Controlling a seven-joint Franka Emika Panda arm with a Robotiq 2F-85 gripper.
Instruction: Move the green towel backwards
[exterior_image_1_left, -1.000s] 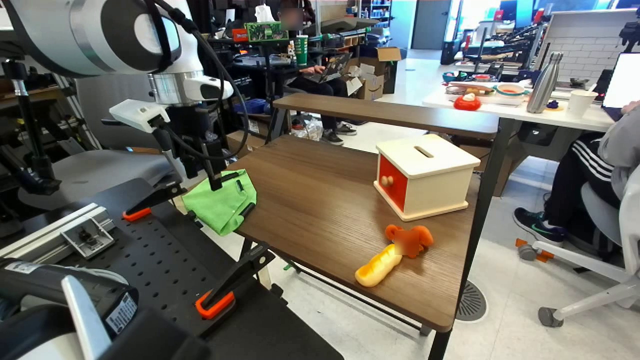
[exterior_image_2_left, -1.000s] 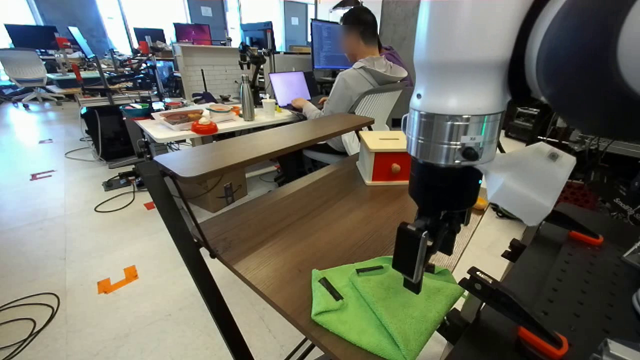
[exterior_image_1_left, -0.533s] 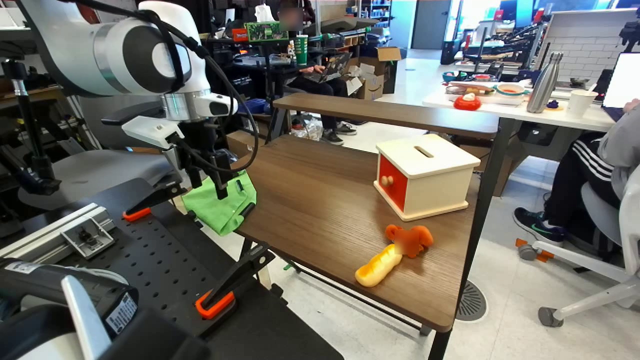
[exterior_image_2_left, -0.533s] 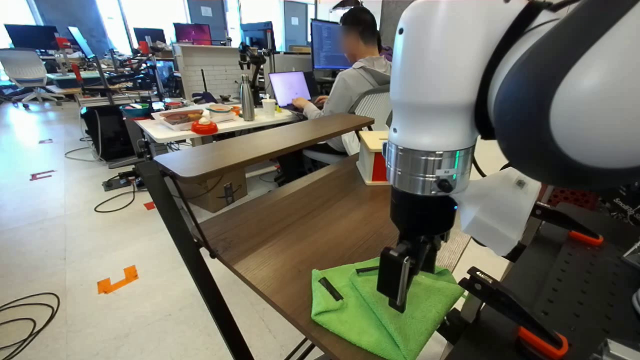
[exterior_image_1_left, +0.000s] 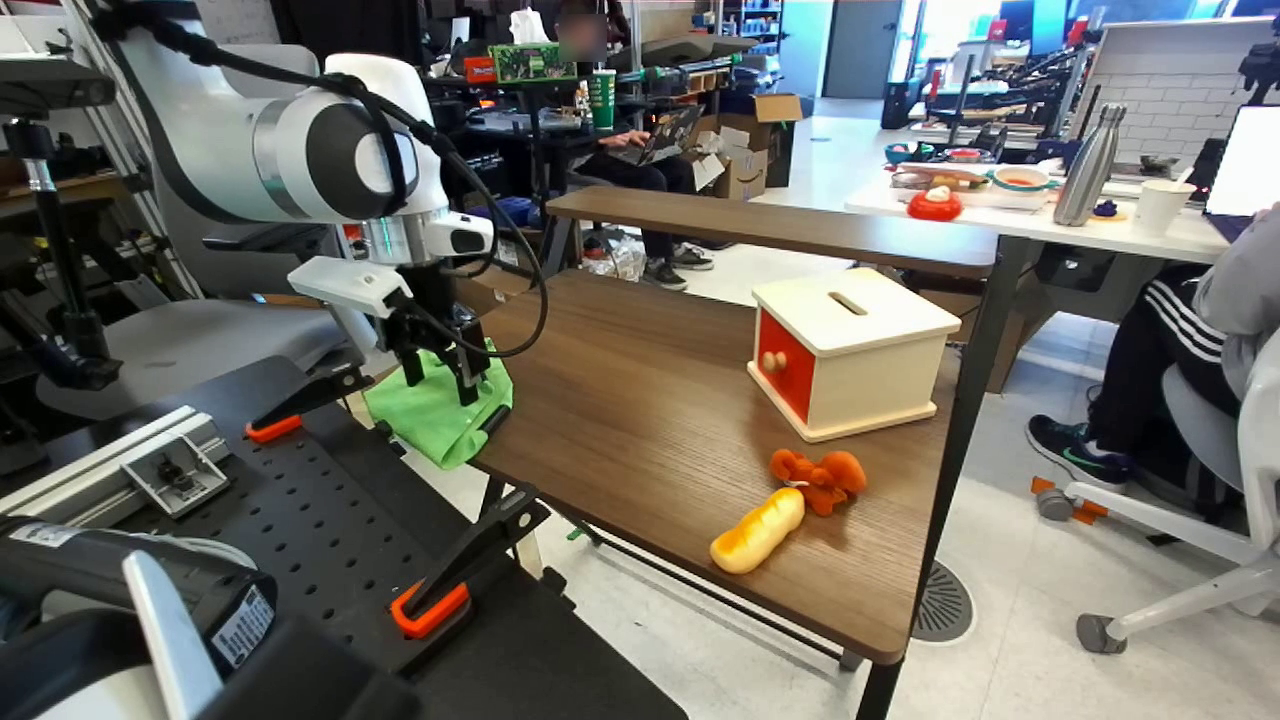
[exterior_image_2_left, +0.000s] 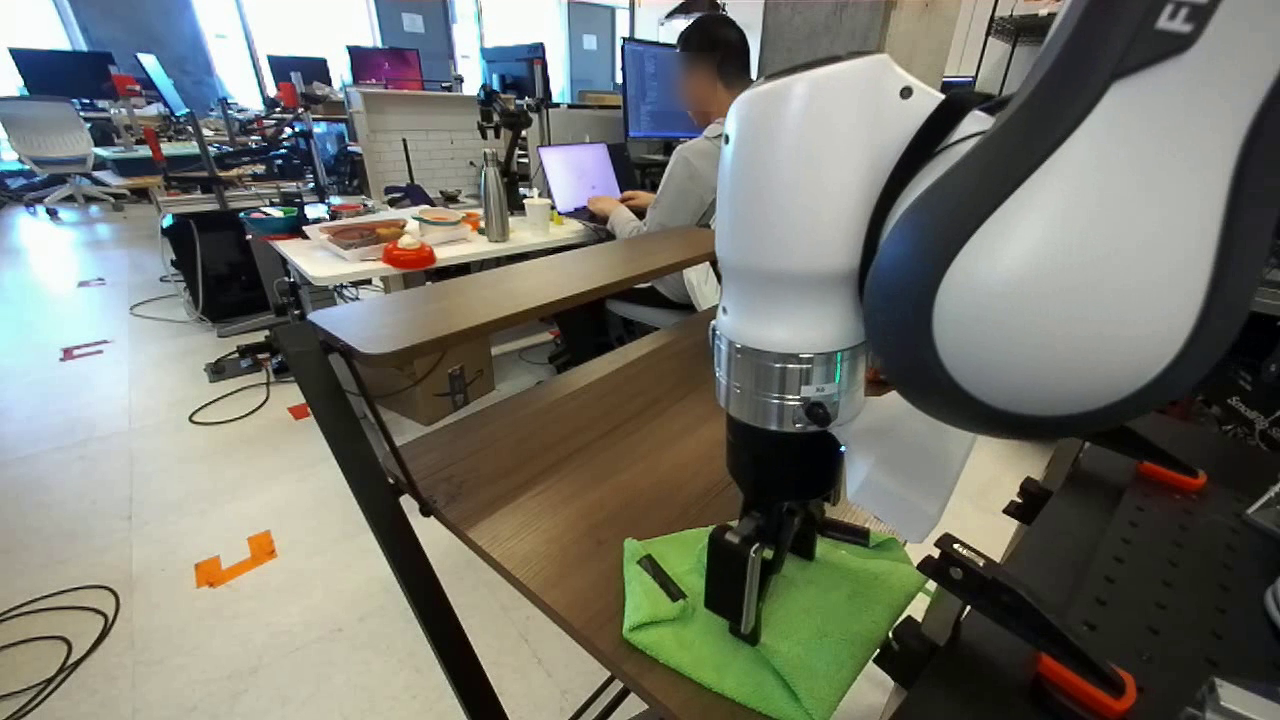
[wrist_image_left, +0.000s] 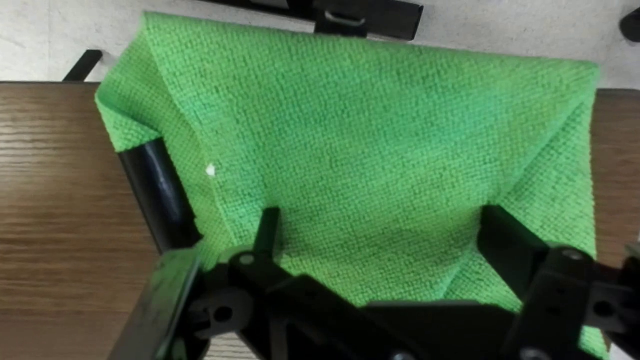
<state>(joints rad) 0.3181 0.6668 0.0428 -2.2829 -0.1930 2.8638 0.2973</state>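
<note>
The green towel (exterior_image_1_left: 430, 425) lies folded at the near end of the brown table and reaches past the table's edge. It also shows in an exterior view (exterior_image_2_left: 830, 620) with black strips on it, and it fills most of the wrist view (wrist_image_left: 360, 120). My gripper (wrist_image_left: 382, 209) is open, its two fingers wide apart over the towel. In both exterior views, the gripper (exterior_image_1_left: 440, 392) (exterior_image_2_left: 775, 598) points down with its fingertips at or just above the cloth. I cannot tell whether they touch it. Part of the towel is hidden behind the fingers.
The brown table (exterior_image_1_left: 620, 400) bears a wooden box (exterior_image_1_left: 860, 340) with a red front, a yellow bread-shaped toy (exterior_image_1_left: 757, 532) and an orange plush toy (exterior_image_1_left: 820, 480). A raised shelf (exterior_image_1_left: 760, 228) runs along one side. Black clamps (exterior_image_2_left: 1030, 620) sit on the black mounting board beside the towel.
My gripper has come down to the towel and shifted sideways over it, rightward in an exterior view and leftward in an exterior view. It stays open. The towel has not visibly moved.
</note>
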